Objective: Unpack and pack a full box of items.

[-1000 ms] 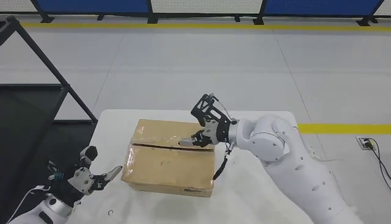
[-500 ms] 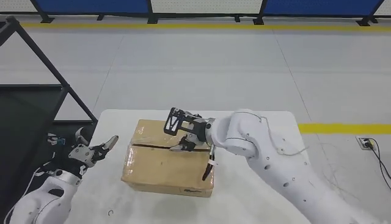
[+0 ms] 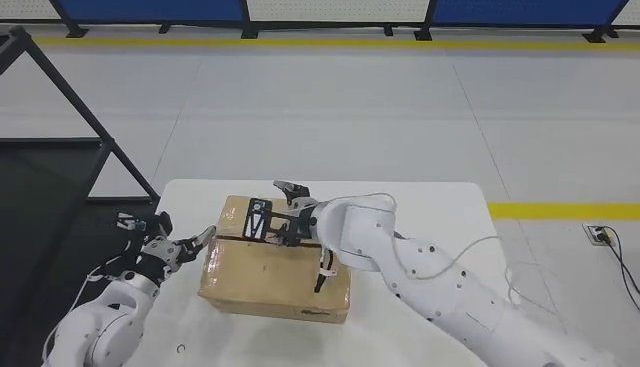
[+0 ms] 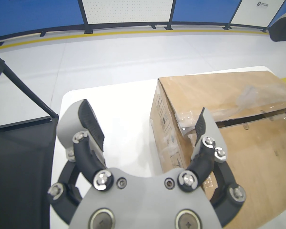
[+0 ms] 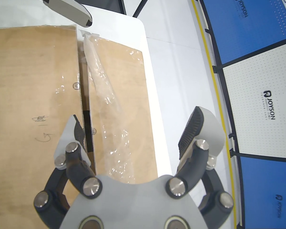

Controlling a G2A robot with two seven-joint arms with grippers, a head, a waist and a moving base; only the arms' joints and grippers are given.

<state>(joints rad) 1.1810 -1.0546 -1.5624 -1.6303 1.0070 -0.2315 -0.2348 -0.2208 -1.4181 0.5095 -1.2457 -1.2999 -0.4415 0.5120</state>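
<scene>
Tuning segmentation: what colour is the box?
Plain brown cardboard box; right wrist view shows it best.

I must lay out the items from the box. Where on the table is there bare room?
The widest bare patch of table lies beyond the box's right end, toward the table's far right corner. Behind the box, only a narrow strip. Crowded: the box's left end, where the open left tool hangs, and the box top, under the open right tool.

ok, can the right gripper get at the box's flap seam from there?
Probably yes: the right gripper is open above the box, one fingertip at the seam; only loose clear tape lies along it.
</scene>
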